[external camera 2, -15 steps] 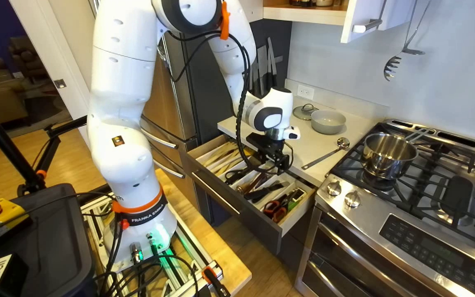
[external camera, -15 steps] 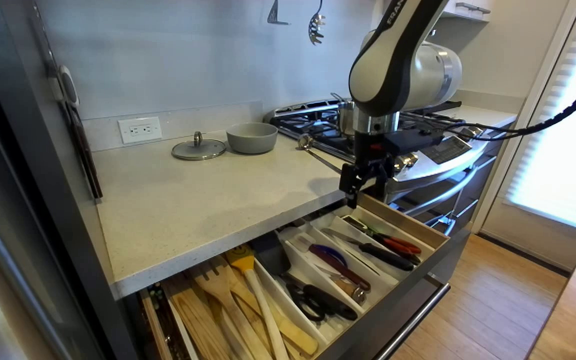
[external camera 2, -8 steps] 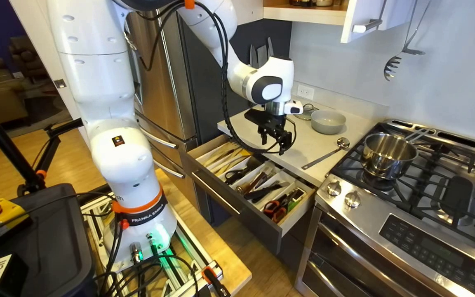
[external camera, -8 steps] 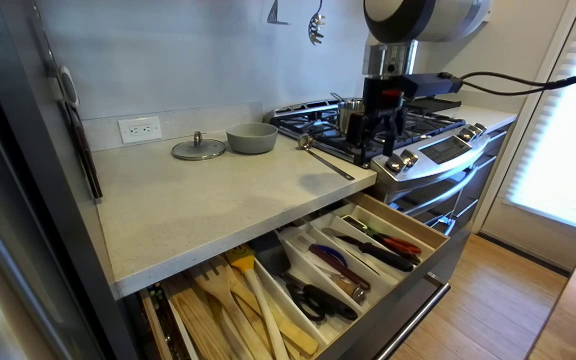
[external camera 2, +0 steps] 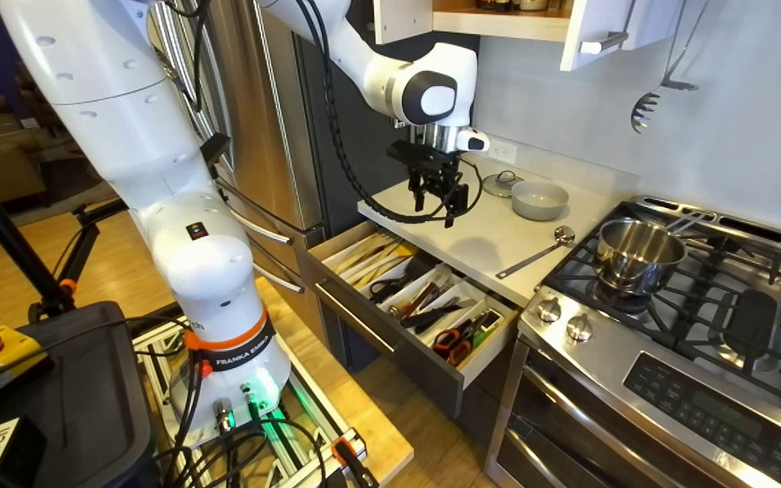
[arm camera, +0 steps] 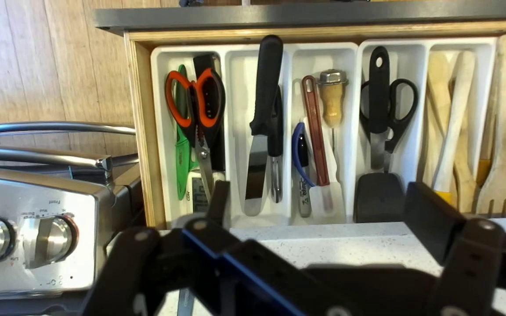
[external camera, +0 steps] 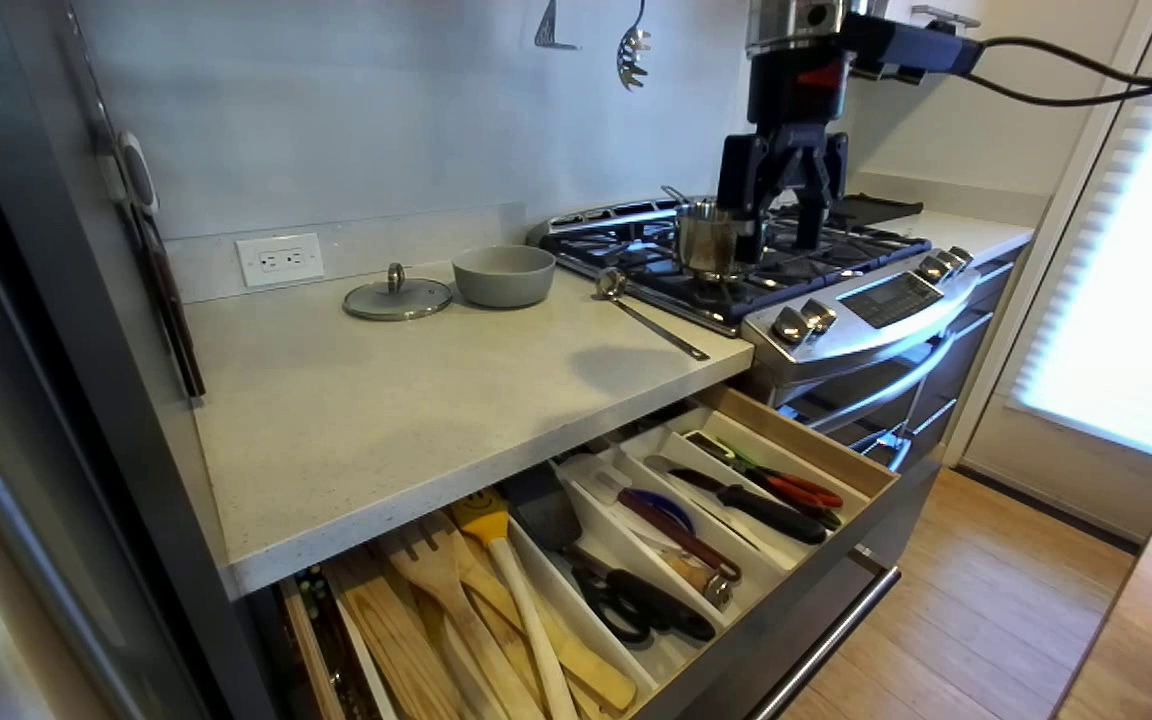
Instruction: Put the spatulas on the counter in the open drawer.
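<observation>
My gripper (external camera: pixel 781 243) is open and empty, pointing down above the counter (external camera: pixel 376 400). It also shows in an exterior view (external camera 2: pixel 435 211) and the wrist view (arm camera: pixel 319 193), with its fingers wide apart. The open drawer (arm camera: pixel 279 19) lies in front of the counter. In it lie a black spatula (arm camera: pixel 378 197), a red-handled spatula with a white head (arm camera: pixel 316 131), and wooden utensils, one fork-shaped (arm camera: pixel 501 175). A long-handled metal ladle (external camera: pixel 661 328) lies on the counter beside the stove. I see no spatula on the counter.
A grey bowl (external camera: pixel 504 275) and a glass lid (external camera: pixel 396 297) stand at the counter's back. The stove (external camera 2: pixel 702 285) with a steel pot (external camera 2: pixel 641 257) adjoins the counter. Scissors (arm camera: pixel 196 101) and a black-handled knife (arm camera: pixel 267 87) lie in the drawer. A cabinet door (external camera 2: pixel 590 34) hangs open above.
My gripper has risen from low at the drawer's back edge to well above the counter. The drawer, its contents and the things on the counter look unchanged.
</observation>
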Action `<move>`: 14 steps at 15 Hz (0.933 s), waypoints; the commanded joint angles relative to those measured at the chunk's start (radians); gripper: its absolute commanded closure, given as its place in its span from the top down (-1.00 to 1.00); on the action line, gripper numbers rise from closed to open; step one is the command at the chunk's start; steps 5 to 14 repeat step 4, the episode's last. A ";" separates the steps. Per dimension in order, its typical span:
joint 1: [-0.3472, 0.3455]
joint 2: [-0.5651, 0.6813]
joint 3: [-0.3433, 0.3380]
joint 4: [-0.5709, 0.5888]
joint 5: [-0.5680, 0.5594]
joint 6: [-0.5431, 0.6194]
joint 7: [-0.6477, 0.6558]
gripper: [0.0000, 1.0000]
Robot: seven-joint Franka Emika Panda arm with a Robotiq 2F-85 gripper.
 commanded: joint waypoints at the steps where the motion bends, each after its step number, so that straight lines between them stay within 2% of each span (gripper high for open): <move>1: 0.018 -0.070 0.002 -0.005 -0.013 -0.059 0.024 1.00; 2: 0.016 -0.035 -0.006 0.004 -0.003 -0.029 0.005 1.00; 14: 0.021 -0.057 -0.005 0.005 -0.003 -0.042 0.006 1.00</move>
